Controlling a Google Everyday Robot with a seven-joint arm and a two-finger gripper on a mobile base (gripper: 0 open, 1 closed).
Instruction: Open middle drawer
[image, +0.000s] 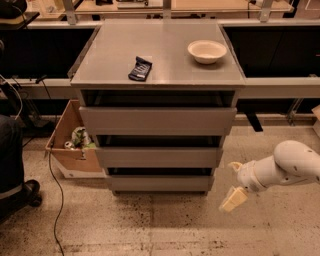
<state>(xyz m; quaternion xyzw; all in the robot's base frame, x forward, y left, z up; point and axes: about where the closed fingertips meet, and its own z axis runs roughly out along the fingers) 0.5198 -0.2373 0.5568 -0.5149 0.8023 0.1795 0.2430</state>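
The grey cabinet (158, 55) has three flat, handle-less drawer fronts stacked one above another. The middle drawer (158, 156) sits between the taller top front (158, 120) and the narrow bottom front (159, 183), with a dark gap above it. My gripper (233, 182) is low at the cabinet's right, just beyond the right end of the bottom and middle fronts, touching nothing. Its cream fingers (233, 199) are spread apart and hold nothing. My white arm (287, 167) reaches in from the right edge.
A white bowl (207, 51) and a small dark object (140, 68) lie on the cabinet top. An open cardboard box (70, 145) with litter stands on the floor at the left, next to a cable and a dark chair base (15, 180). Benches run behind.
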